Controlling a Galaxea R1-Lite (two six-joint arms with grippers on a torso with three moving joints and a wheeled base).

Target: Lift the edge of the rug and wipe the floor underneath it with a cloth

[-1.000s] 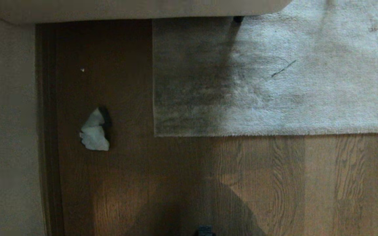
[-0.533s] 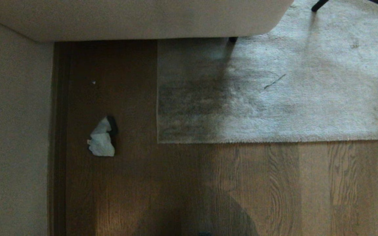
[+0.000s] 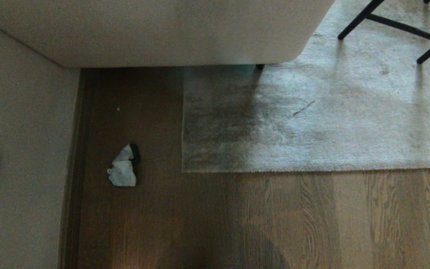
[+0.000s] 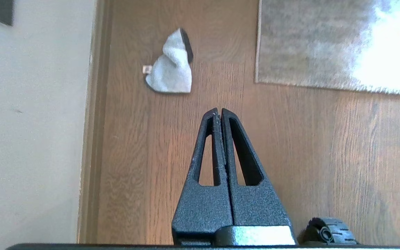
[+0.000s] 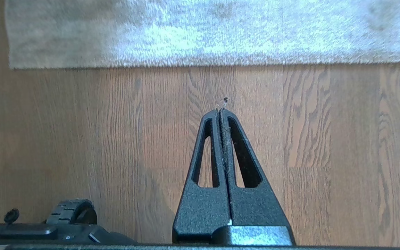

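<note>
With the left gripper (image 4: 218, 110) and right gripper (image 5: 221, 110) both pinched closed and empty, the rug edge (image 3: 293, 170) lying flat could slip a grab, and the cloth (image 3: 122, 175), perhaps atop something dark, might snag.

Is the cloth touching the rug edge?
Apart. The head view shows a strip of bare floor between the cloth and the rug edge; the left wrist view agrees.

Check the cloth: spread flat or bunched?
Bunched. The cloth sits crumpled in a small peaked heap on the floor, apart from the rug edge, with neither gripper touching it.
</note>
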